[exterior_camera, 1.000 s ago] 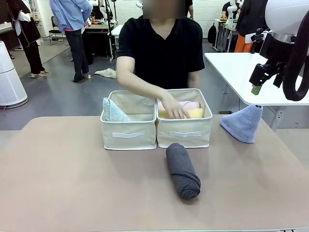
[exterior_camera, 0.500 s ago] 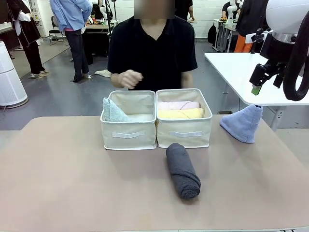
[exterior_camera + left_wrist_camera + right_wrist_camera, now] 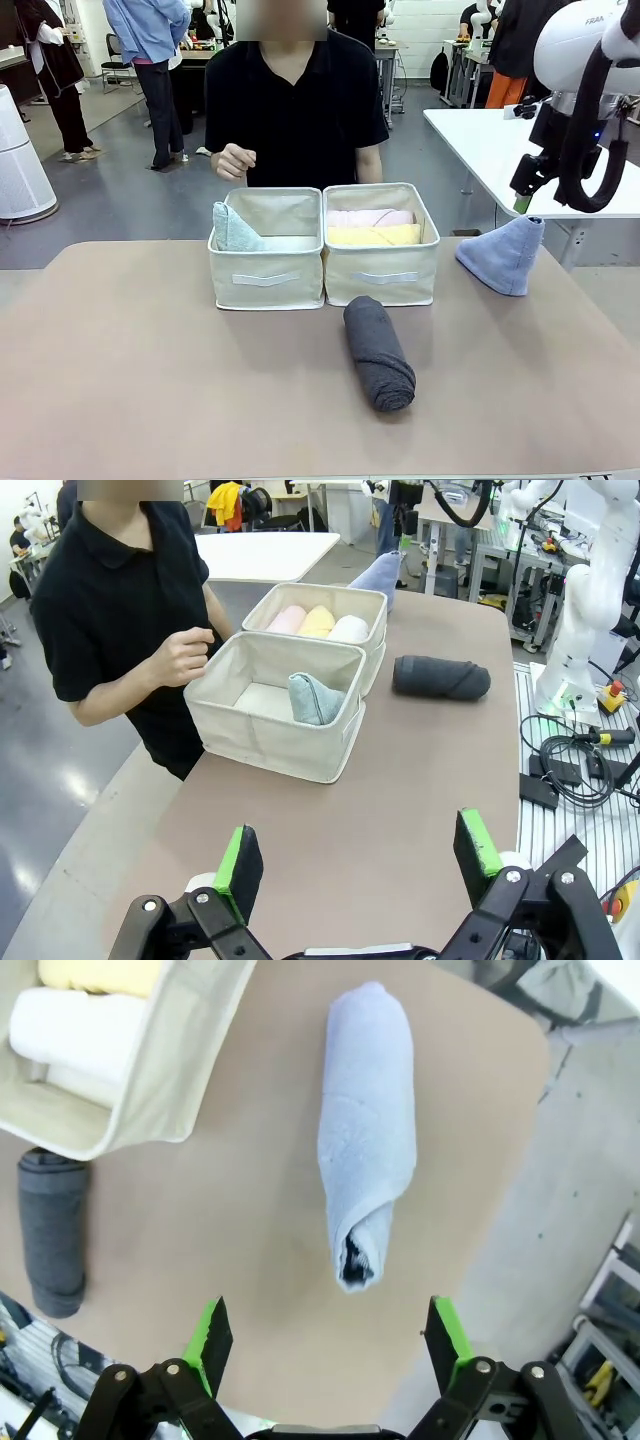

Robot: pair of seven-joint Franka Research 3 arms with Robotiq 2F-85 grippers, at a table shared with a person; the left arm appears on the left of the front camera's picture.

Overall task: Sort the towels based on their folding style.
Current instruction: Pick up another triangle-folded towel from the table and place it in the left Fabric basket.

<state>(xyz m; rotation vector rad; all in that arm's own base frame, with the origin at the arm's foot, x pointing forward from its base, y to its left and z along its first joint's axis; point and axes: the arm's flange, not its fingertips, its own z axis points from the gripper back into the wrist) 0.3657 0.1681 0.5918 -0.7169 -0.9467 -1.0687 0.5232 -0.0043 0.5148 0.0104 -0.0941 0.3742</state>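
Shows two cream bins side by side at the far middle of the table [image 3: 150, 380], apparently one per folding style. Places the pale grey-green cone [image 3: 235, 230] in the left bin [image 3: 265, 278]; packs the pink roll [image 3: 368, 217], the yellow roll [image 3: 375, 236] and the white roll [image 3: 348, 628] side by side in the right bin [image 3: 382, 278]. Leaves two towels out on the table: the dark grey roll [image 3: 379, 352] just in front of the right bin, and the periwinkle blue cone [image 3: 503, 256] near the right edge, well apart from both bins. Sets the right gripper [image 3: 522, 195] high above that cone, jaws wide and empty, with the cone centred between the two pads in the wrist view. Suggests alignment for a descent and grasp, since a cone likely belongs in the left bin. Poses the left gripper [image 3: 360, 855] above the table's left side, jaws likewise wide, holding nothing. Shows the person's hand [image 3: 235, 160] raised behind the left bin, clear of its contents.
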